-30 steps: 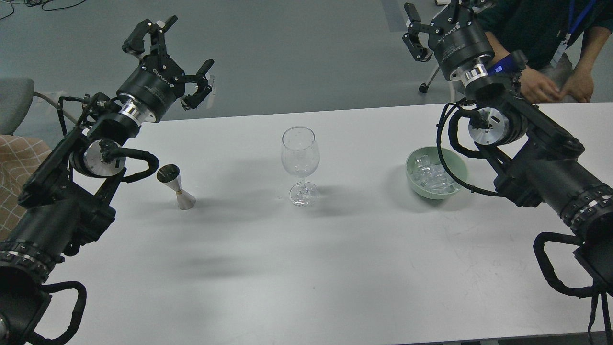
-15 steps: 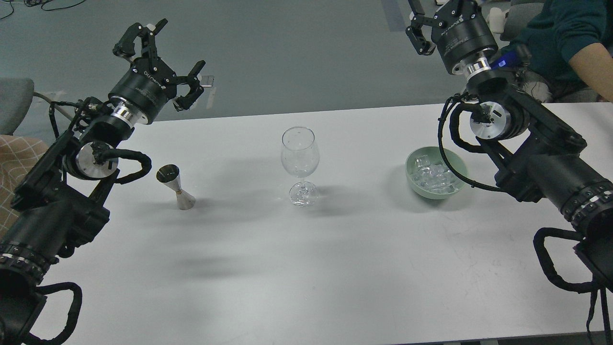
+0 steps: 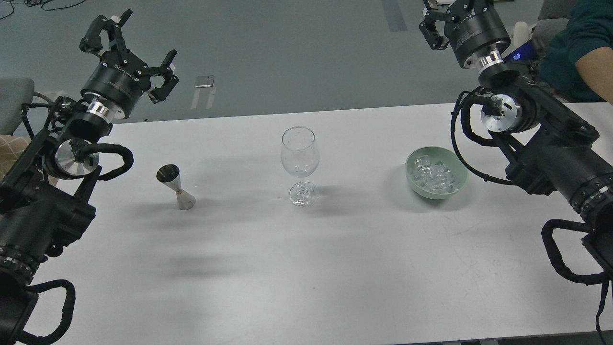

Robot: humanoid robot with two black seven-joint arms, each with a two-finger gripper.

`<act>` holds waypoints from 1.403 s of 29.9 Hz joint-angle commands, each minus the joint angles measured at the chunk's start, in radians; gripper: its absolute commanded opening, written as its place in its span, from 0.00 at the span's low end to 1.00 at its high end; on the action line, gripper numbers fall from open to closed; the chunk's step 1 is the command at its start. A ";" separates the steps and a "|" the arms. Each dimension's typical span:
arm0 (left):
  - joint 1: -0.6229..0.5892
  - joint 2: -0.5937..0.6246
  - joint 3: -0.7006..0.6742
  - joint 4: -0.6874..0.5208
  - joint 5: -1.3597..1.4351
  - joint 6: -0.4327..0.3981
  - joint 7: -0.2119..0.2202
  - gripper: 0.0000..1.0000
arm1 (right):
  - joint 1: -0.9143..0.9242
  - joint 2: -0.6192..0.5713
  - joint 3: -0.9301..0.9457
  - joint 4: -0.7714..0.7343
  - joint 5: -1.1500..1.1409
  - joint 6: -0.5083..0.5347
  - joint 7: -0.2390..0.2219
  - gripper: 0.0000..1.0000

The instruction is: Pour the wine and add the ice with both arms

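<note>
An empty-looking clear wine glass (image 3: pixel 300 155) stands upright at the table's middle. A small steel jigger (image 3: pixel 176 187) stands to its left; I cannot see any wine, neither as a stream nor inside the jigger. Clear ice cubes (image 3: pixel 433 175) lie in a pale green bowl (image 3: pixel 413 176) to the right. My left gripper (image 3: pixel 131 48) is open and empty, raised beyond the table's far left edge, well above and behind the jigger. My right gripper (image 3: pixel 443 17) is raised at the top right, far behind the bowl, its fingers spread and partly cut off by the frame.
A person in a dark green top (image 3: pixel 582 43) sits behind the table's far right corner, close to my right arm. A grey chair (image 3: pixel 14 103) and checked fabric (image 3: pixel 9 143) are at the left. The white table (image 3: pixel 306 268) is bare in front.
Both arms have lifted and swung outward: the left gripper up and left, the right gripper up and right. The person's hands have drawn back. Glass, jigger and bowl have not moved.
</note>
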 commanded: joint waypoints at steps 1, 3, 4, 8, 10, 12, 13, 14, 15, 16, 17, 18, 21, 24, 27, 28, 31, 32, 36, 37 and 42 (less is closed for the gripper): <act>-0.007 -0.003 -0.001 0.024 0.000 -0.001 0.001 0.98 | 0.007 0.000 0.000 -0.003 0.000 -0.002 0.000 1.00; -0.007 -0.003 0.001 0.024 0.000 -0.002 0.001 0.98 | 0.007 0.002 -0.002 -0.003 -0.002 -0.002 0.000 1.00; -0.009 -0.003 0.001 0.024 0.000 -0.002 0.001 0.98 | 0.007 0.002 -0.002 -0.002 -0.002 -0.002 0.000 1.00; -0.012 -0.003 0.001 0.024 0.000 -0.004 0.001 0.98 | 0.009 0.005 -0.017 -0.001 -0.003 -0.002 0.000 1.00; -0.012 -0.003 0.002 0.024 0.000 -0.004 0.001 0.98 | 0.009 0.005 -0.021 0.000 -0.002 -0.002 0.000 1.00; -0.007 -0.006 0.004 0.021 0.000 -0.012 0.001 0.99 | 0.012 0.008 -0.023 0.000 -0.002 -0.002 0.000 1.00; -0.004 -0.007 0.005 0.020 0.000 -0.012 0.001 0.99 | 0.012 0.009 -0.023 0.000 -0.002 -0.002 0.000 1.00; -0.001 -0.006 0.005 0.015 0.000 -0.013 0.001 0.99 | 0.012 0.009 -0.023 0.002 -0.002 -0.003 0.000 1.00; 0.000 -0.007 0.009 0.014 0.000 -0.013 0.002 0.99 | 0.012 0.009 -0.023 0.002 -0.002 -0.002 0.000 1.00; 0.000 -0.007 0.012 0.012 0.002 -0.010 0.002 0.99 | 0.012 0.009 -0.023 0.002 -0.002 -0.003 0.000 1.00; 0.000 -0.007 0.013 0.012 0.002 -0.004 0.004 0.99 | 0.012 0.011 -0.023 0.003 -0.002 -0.003 0.000 1.00; 0.000 -0.007 0.016 0.012 0.002 -0.004 0.005 0.99 | 0.010 0.009 -0.025 0.005 -0.002 -0.002 0.000 1.00; 0.002 -0.007 0.018 0.007 0.003 -0.007 0.012 0.99 | 0.010 0.011 -0.026 0.008 -0.002 -0.003 0.000 1.00; 0.002 -0.006 0.012 0.006 0.002 -0.012 0.010 0.99 | 0.010 0.011 -0.032 0.006 -0.002 -0.003 0.000 1.00; 0.000 -0.004 0.012 0.004 0.002 -0.013 0.012 0.99 | 0.010 0.011 -0.037 0.009 -0.002 -0.003 0.000 1.00; 0.000 -0.004 0.012 0.004 0.002 -0.013 0.013 0.99 | 0.010 0.011 -0.037 0.009 -0.002 -0.003 0.000 1.00; 0.002 -0.004 0.013 -0.002 0.002 -0.010 0.016 0.99 | 0.009 0.011 -0.037 0.009 -0.002 -0.003 0.000 1.00; 0.002 -0.006 0.013 -0.002 0.002 -0.010 0.016 0.99 | 0.009 0.011 -0.037 0.011 -0.002 -0.003 0.000 1.00; 0.002 -0.006 0.015 -0.009 0.002 -0.009 0.016 0.99 | 0.009 0.011 -0.037 0.012 -0.002 -0.002 0.000 1.00; 0.003 -0.006 0.015 -0.009 0.002 -0.010 0.016 0.99 | 0.009 0.009 -0.037 0.012 -0.002 -0.002 0.000 1.00; 0.006 -0.004 0.007 -0.042 0.000 -0.009 0.022 0.99 | 0.009 0.009 -0.037 0.014 -0.002 -0.002 0.000 1.00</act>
